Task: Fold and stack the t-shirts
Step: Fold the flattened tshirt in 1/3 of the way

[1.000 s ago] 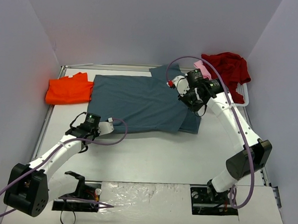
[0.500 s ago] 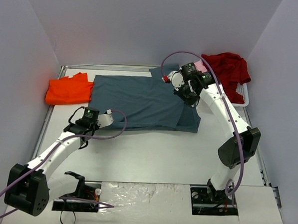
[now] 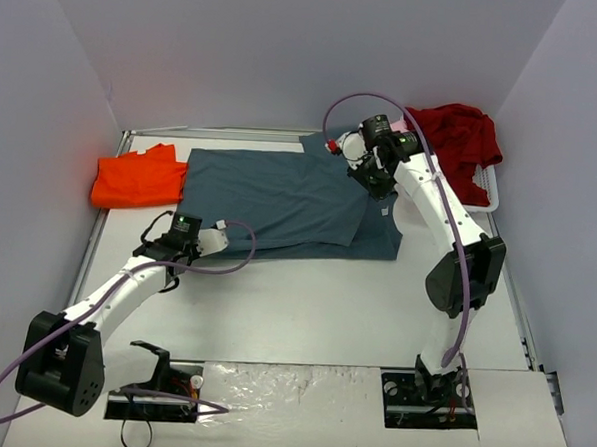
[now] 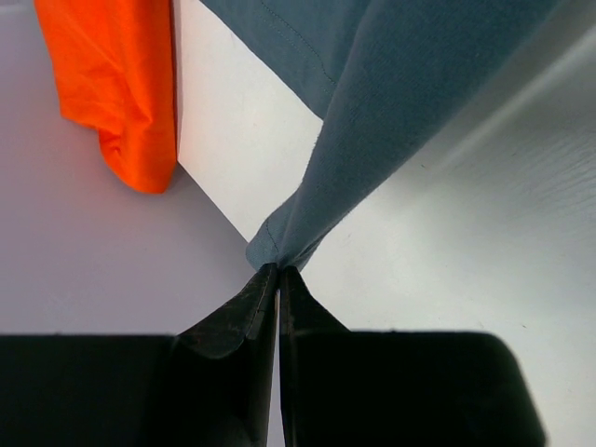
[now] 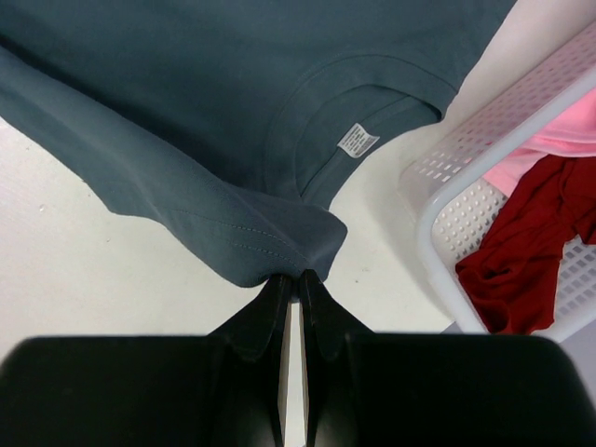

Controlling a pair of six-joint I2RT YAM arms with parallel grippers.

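Slate blue-grey t-shirt lies spread on the table, its right side doubled over. Left gripper is clenched on the shirt's near-left hem corner, cloth pulled up taut. Right gripper is clenched on a folded edge at the shirt's right side, close by the collar and tag. Orange t-shirt sits right beside the shirt's left edge. Dark red t-shirt and pale pink t-shirt are heaped in the white basket just to the shirt's right.

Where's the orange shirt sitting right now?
In the top view the orange t-shirt lies at the far left of the table, just beside the left edge of the spread blue-grey t-shirt.
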